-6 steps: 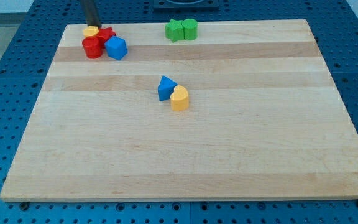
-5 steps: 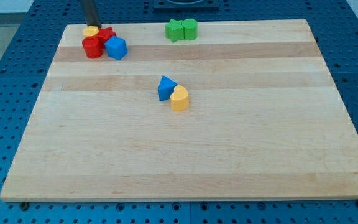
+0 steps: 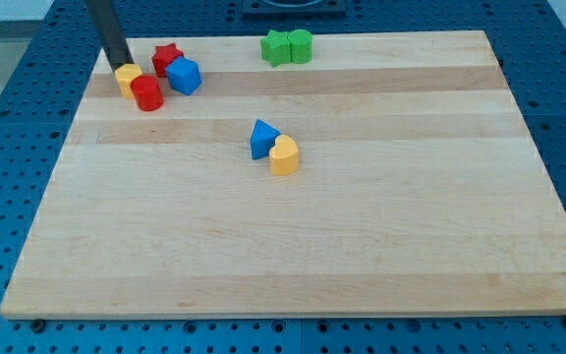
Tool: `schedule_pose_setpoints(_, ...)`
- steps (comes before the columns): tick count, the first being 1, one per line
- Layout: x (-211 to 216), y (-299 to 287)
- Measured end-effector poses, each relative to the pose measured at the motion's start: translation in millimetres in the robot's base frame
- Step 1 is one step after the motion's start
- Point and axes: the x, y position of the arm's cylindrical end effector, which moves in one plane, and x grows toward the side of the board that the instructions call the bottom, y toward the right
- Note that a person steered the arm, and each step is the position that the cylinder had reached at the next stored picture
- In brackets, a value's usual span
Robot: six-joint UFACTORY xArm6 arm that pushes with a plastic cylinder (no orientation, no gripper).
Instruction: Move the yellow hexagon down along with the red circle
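Note:
The yellow hexagon (image 3: 128,79) sits near the board's top left corner, touching the red circle (image 3: 147,93) just below and to its right. My tip (image 3: 121,65) is at the hexagon's upper left edge, touching or nearly touching it; the dark rod rises from there toward the view's top. A red star (image 3: 167,57) and a blue cube (image 3: 183,76) stand to the right of the pair, apart from them.
Two green blocks (image 3: 287,46) stand together at the top middle. A blue triangle (image 3: 261,138) and a yellow heart (image 3: 284,155) touch each other near the middle of the wooden board (image 3: 293,246).
My tip moved left and down. The yellow hexagon slid down and left and the red circle nearly straight down, away from the red star and blue block, which stayed about where they were.

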Motion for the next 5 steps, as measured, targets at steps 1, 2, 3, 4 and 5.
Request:
schedule_pose_setpoints(1,18.0,-3.4)
schedule_pose_setpoints(2,31.3,-3.4)
schedule_pose_setpoints(3,43.7,-0.7)
schedule_pose_setpoints(4,58.3,5.3)
schedule_pose_setpoints(5,72.9,16.6)
